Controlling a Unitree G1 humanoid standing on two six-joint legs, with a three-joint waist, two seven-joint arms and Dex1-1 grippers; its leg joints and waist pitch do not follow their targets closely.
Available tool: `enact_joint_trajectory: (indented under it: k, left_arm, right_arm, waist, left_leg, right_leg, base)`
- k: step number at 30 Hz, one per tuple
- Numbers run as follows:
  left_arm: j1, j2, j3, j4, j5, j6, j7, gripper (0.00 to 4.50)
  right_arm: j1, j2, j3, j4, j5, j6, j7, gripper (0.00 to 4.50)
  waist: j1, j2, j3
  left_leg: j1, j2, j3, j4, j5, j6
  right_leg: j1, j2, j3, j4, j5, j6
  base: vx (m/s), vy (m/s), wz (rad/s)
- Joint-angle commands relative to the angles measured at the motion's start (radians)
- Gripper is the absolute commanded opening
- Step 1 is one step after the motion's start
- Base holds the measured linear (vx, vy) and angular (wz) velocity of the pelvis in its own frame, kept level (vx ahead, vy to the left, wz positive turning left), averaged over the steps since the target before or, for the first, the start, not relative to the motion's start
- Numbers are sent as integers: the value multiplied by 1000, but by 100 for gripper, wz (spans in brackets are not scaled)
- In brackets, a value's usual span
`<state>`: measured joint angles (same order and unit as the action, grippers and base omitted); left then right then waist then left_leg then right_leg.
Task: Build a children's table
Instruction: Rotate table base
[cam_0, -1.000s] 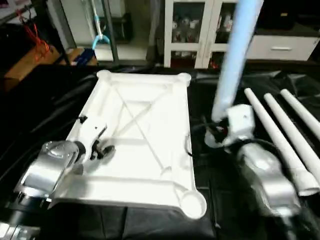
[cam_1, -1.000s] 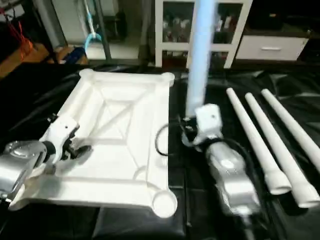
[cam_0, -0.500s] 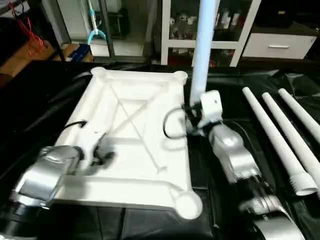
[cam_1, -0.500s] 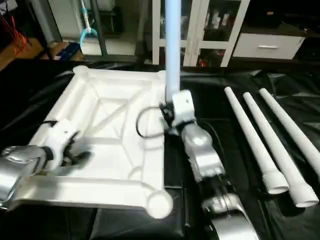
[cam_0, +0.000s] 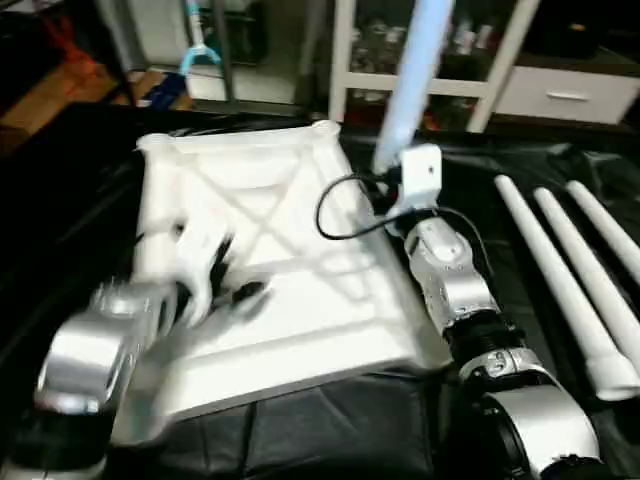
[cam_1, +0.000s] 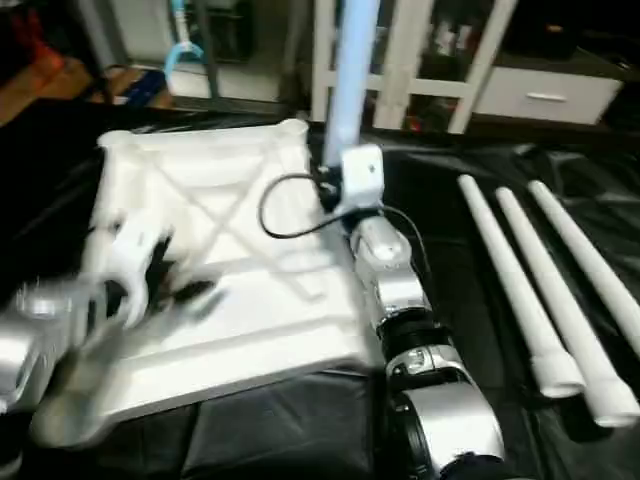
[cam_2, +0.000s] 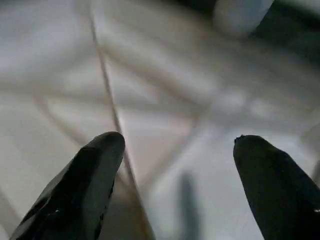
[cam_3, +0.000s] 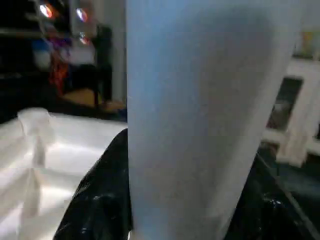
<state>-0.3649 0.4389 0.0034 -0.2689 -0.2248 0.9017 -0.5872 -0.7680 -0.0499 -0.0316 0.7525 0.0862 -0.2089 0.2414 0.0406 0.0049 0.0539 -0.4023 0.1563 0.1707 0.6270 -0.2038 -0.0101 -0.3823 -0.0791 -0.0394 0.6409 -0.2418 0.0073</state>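
Observation:
The children's table top (cam_0: 330, 310) lies underside up on the black sheet, its X ribs showing. My left gripper (cam_0: 225, 285) hovers open over the ribbed middle of the top, blurred; in the left wrist view its two fingers (cam_2: 90, 170) stand wide apart above a rib with nothing between them. My right gripper (cam_0: 395, 185) is shut on a white leg (cam_0: 415, 70) and holds it upright just beside the top's far right corner socket (cam_0: 325, 130). Seen from the right wrist, that leg (cam_3: 200, 115) rises close in front of the camera.
Three more white legs (cam_0: 560, 280) lie side by side on the black sheet (cam_0: 330, 430) to the right of my right arm. A white glass-door cabinet (cam_0: 350, 60) and a drawer unit stand behind the table.
My right arm has carried the upright leg leftward, from beside the lying legs to the top's far right corner. The left gripper has shifted over the top, and the view has moved.

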Motion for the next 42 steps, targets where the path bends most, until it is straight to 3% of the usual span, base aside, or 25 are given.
enact_joint_trajectory:
  k: [1, 2, 3, 5, 6, 7, 8, 10, 11, 12, 14, 15, 16, 17, 19, 20, 22, 23, 27, 30, 31, 33, 35, 39, 42]
  left_arm:
    - [-2, -5, 11, -2, -11, -5, -4, 388]
    - [-18, -8, 10, 7, -4, -13, -2, 388]
    - [-31, -10, 7, 15, 5, -21, 0, 388]
    - [-53, 1, -21, 34, 34, -64, -6, 388]
    - [-56, 4, -26, 38, 39, -74, -6, 388]
    - [-62, 13, -49, 52, 57, -116, -11, 388]
    - [-64, 21, -66, 62, 65, -151, -15, 388]
    - [-65, 22, -103, 82, 80, -225, -30, 388]
    - [-64, 18, -119, 88, 82, -246, -38, 388]
    - [-60, 7, -135, 92, 82, -270, -49, 388]
    - [-56, -28, -161, 100, 73, -295, -69, 388]
    - [-55, -48, -162, 107, 68, -307, -66, 388]
    - [-54, -61, -162, 113, 64, -316, -63, 388]
    - [-56, -72, -168, 129, 69, -322, -49, 388]
    - [-62, -78, -211, 185, 110, -355, -20, 388]
    - [-80, -91, -240, 254, 155, -358, 28, 388]
    - [-93, -100, -258, 301, 186, -358, 60, 388]
    - [-121, -128, -256, 374, 197, -320, 91, 388]
    - [-151, -126, -264, 442, 221, -340, 75, 388]
    - [-179, -102, -311, 523, 249, -458, 23, 388]
    - [-190, -98, -321, 548, 258, -470, 19, 388]
    - [-219, -93, -335, 606, 276, -498, 3, 388]
    - [-250, -88, -344, 661, 291, -512, -7, 388]
    - [-305, -66, -365, 761, 323, -557, -46, 373]
    - [-339, -46, -380, 819, 336, -582, -87, 332]
  right_arm:
    - [22, -35, -33, -61, 27, -3, 15, 186]
    - [54, -58, -40, -125, 36, 12, 32, 186]
    - [85, -75, -46, -189, 47, 30, 49, 186]
    - [174, -106, -40, -373, 73, 98, 88, 186]
    - [187, -110, -38, -401, 79, 109, 95, 186]
    - [225, -120, -29, -480, 91, 144, 112, 186]
    - [245, -126, -22, -524, 97, 165, 122, 186]
    - [304, -147, -1, -652, 127, 231, 155, 186]
    - [335, -164, 10, -716, 147, 266, 170, 186]
    - [376, -190, 18, -795, 173, 308, 187, 186]
    - [482, -280, 17, -969, 213, 409, 223, 186]
    - [513, -304, 3, -1000, 201, 427, 226, 186]
    - [532, -317, -7, -1017, 191, 437, 226, 186]
    - [547, -321, -25, -1031, 180, 454, 217, 186]
    - [570, -319, -70, -1048, 170, 485, 184, 186]
    - [576, -314, -94, -1049, 163, 499, 155, 186]
    - [579, -312, -108, -1049, 159, 506, 136, 186]
    - [579, -316, -116, -1061, 169, 530, 106, 186]
    - [584, -339, -110, -1098, 191, 575, 92, 186]
    - [590, -338, -113, -1118, 184, 607, 109, 186]
    - [588, -337, -112, -1117, 184, 611, 110, 186]
    - [584, -339, -105, -1117, 188, 619, 114, 186]
    - [582, -344, -95, -1121, 193, 627, 120, 186]
    - [586, -358, -74, -1142, 213, 651, 142, 186]
    - [590, -364, -67, -1154, 213, 660, 159, 186]
  waist:
    - [-4, 27, -70]
    - [-5, 29, -69]
    - [-3, 23, -72]
    - [0, 33, -71]
    - [2, 30, -74]
    - [-1, 33, -73]
    - [-1, 40, -75]
    - [-9, 31, -69]
    - [-14, 35, -65]
    - [-12, 49, -68]
    - [-10, 48, -66]
    - [-6, 54, -66]
    - [-4, 51, -66]
    - [-8, 51, -66]
    - [-16, 56, -64]
    - [-23, 56, -59]
    - [-26, 53, -61]
    - [-35, 61, -61]
    - [-43, 57, -66]
    - [-46, 57, -70]
    - [-47, 44, -71]
    - [-41, 55, -76]
    - [-38, 53, -76]
    - [-33, 53, -75]
    - [-29, 56, -75]
  left_leg:
    - [40, 61, -18, -74, -6, 28]
    - [40, 60, -17, -75, -17, 20]
    - [45, 62, -16, -74, -24, 6]
    - [41, 58, -21, -74, -16, -3]
    - [40, 60, -22, -75, -16, -4]
    - [35, 56, -25, -77, -21, -1]
    - [38, 58, -23, -76, -36, -3]
    - [30, 57, -24, -82, -74, 1]
    - [31, 60, -24, -84, -105, 3]
    - [32, 61, -25, -83, -109, 0]
    - [36, 66, -23, -82, -94, 7]
    - [38, 66, -22, -80, -93, 12]
    - [40, 68, -20, -80, -92, 14]
    - [28, 62, -21, -82, -93, 18]
    - [28, 61, -22, -85, -145, 11]
    - [33, 62, -21, -88, -188, 2]
    - [33, 60, -23, -89, -211, -11]
    - [34, 58, -22, -88, -218, -22]
    - [27, 56, -26, -85, -162, -3]
    - [26, 57, -25, -80, -127, 30]
    - [25, 59, -24, -80, -101, 46]
    - [27, 59, -24, -75, -64, 62]
    - [28, 58, -23, -73, -44, 79]
    - [29, 60, -21, -74, -61, 78]
    - [32, 62, -22, -76, -76, 66]
  right_leg:
    - [39, -52, 32, -43, 215, -284]
    - [39, -51, 32, -47, 208, -276]
    - [38, -50, 34, -47, 215, -259]
    - [46, -46, 35, -51, 241, -226]
    - [47, -49, 35, -50, 248, -222]
    - [51, -49, 34, -52, 238, -223]
    - [47, -51, 34, -53, 230, -225]
    - [52, -52, 36, -61, 181, -234]
    - [51, -54, 39, -65, 130, -240]
    - [51, -56, 38, -62, 122, -242]
    - [51, -54, 41, -68, 136, -235]
    - [47, -54, 42, -70, 137, -234]
    - [46, -54, 42, -72, 137, -233]
    - [50, -56, 41, -71, 113, -242]
    - [47, -57, 40, -78, 29, -241]
    - [39, -52, 41, -89, -31, -225]
    - [42, -53, 41, -89, -72, -216]
    - [37, -53, 42, -93, -105, -203]
    - [44, -53, 40, -91, -45, -207]
    - [44, -56, 39, -89, -5, -219]
    - [45, -56, 38, -89, 28, -226]
    - [44, -58, 37, -79, 70, -237]
    - [44, -57, 37, -76, 104, -249]
    - [46, -62, 38, -77, 92, -255]
    - [44, -61, 38, -76, 74, -254]
  base:
    - [0, 0, 0]
    - [0, 0, 0]
    - [0, 0, 0]
    - [0, 0, 0]
    - [0, 0, 0]
    - [0, 0, 0]
    - [0, 0, 0]
    - [0, 0, 0]
    - [0, 0, 0]
    - [0, 0, 0]
    - [0, 0, 0]
    - [0, 0, 0]
    - [0, 0, 0]
    - [0, 0, 0]
    - [0, 0, 0]
    - [0, 0, 0]
    - [0, 0, 0]
    - [0, 0, 0]
    - [0, 0, 0]
    - [0, 0, 0]
    - [0, 0, 0]
    - [0, 0, 0]
    - [0, 0, 0]
    - [0, 0, 0]
    - [0, 0, 0]
